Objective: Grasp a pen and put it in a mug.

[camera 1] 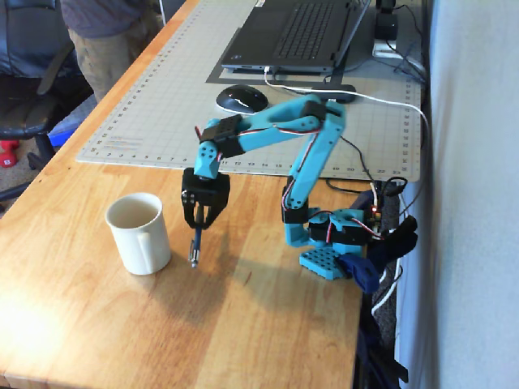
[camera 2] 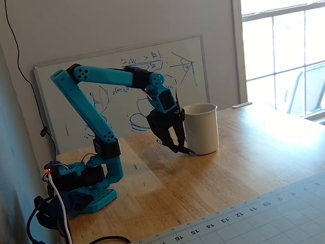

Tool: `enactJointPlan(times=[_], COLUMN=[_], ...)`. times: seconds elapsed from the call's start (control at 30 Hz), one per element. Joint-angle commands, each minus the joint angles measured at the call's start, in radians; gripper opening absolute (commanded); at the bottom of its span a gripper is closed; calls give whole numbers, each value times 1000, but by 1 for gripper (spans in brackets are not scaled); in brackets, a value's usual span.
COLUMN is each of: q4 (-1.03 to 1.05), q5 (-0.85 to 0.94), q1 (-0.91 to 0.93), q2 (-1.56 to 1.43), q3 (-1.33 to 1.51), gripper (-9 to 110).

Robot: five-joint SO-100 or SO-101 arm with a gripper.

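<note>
Beside mug [camera 1: 139, 233] (nothing seen inside) — gripper [camera 1: 199, 222] clamps pen [camera 1: 195, 247], tip down.

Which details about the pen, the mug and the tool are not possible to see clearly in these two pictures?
- Pen: its upper part is hidden inside the tool in a fixed view; in the other, the tool almost wholly covers it.
- Mug: its handle faces away in a fixed view; its bottom inside is hidden by the rim in both.
- Pen tip: whether it touches the table is too small to tell.
</note>
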State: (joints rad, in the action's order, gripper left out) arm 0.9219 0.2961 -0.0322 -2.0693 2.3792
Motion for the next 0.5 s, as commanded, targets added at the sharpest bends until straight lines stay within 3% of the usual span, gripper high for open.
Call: enactJointPlan(times=[0.0,0.3,0.47], q4=[-2,-15,-17], q5=[6,-43,-256], q1=[5,5,-9], q2=[-221,-463,-598], q3=[5,20,15], gripper=[2,2,2])
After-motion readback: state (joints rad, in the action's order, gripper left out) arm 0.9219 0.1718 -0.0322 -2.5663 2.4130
